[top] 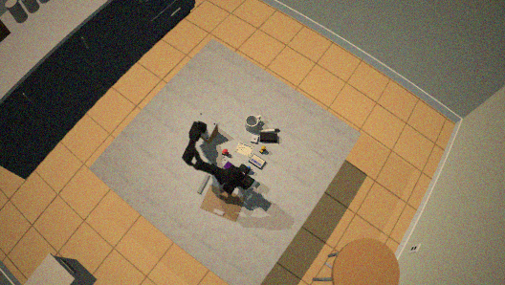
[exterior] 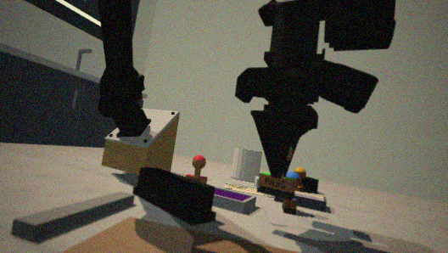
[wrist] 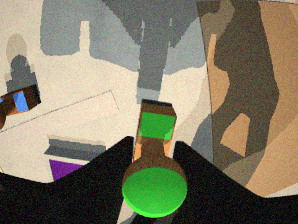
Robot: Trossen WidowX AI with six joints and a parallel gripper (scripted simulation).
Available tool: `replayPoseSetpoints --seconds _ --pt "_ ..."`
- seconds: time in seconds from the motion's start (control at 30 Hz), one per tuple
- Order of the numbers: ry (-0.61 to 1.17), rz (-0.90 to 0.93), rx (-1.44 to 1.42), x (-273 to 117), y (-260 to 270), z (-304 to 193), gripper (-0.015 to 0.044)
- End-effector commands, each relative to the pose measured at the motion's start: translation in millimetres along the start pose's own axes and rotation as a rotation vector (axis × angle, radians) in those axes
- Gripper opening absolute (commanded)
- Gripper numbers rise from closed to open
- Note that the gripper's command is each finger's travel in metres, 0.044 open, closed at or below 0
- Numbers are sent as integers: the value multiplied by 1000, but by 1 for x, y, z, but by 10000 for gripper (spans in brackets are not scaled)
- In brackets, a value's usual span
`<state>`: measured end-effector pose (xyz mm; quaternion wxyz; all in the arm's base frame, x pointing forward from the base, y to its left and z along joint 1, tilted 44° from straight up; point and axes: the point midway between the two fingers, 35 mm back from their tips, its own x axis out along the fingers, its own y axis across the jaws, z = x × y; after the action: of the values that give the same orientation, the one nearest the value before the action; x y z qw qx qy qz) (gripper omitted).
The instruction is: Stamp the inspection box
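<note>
My gripper (exterior: 277, 175) (wrist: 153, 145) is shut on the green-topped stamp (wrist: 155, 190) (exterior: 277, 183), which has a brown handle and block. The stamp is upright, low over the bench beyond the purple pad; I cannot tell whether it touches, and its lettering is too blurred to read. The cream card (top: 244, 149) lies between the red-knobbed and yellow-knobbed stamps, outside the wrist view. The blue ink pad (top: 257, 161) lies beside it. The purple pad (top: 228, 164) (exterior: 231, 194) (wrist: 65, 171) is at lower left in the wrist view. The inspection box is too small to make out.
A blue stamp (wrist: 21, 101) stands left of my gripper. The red stamp (top: 225, 151) (exterior: 198, 162) and yellow stamp (top: 263, 149) flank the card. A black block (exterior: 174, 195), grey bar (top: 204, 185), brown board (top: 215, 203) (wrist: 287, 75), mug (top: 252, 120) and black box (top: 269, 138) are around.
</note>
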<state>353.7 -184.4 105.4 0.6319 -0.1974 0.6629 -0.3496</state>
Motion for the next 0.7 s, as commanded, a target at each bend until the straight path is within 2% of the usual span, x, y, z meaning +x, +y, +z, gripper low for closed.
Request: replayPoseSetpoints --seconds 0.0,0.67 --pt "3 -2 -8 7 1 -1 0" --pt "3 -5 -8 39 1 -3 0"
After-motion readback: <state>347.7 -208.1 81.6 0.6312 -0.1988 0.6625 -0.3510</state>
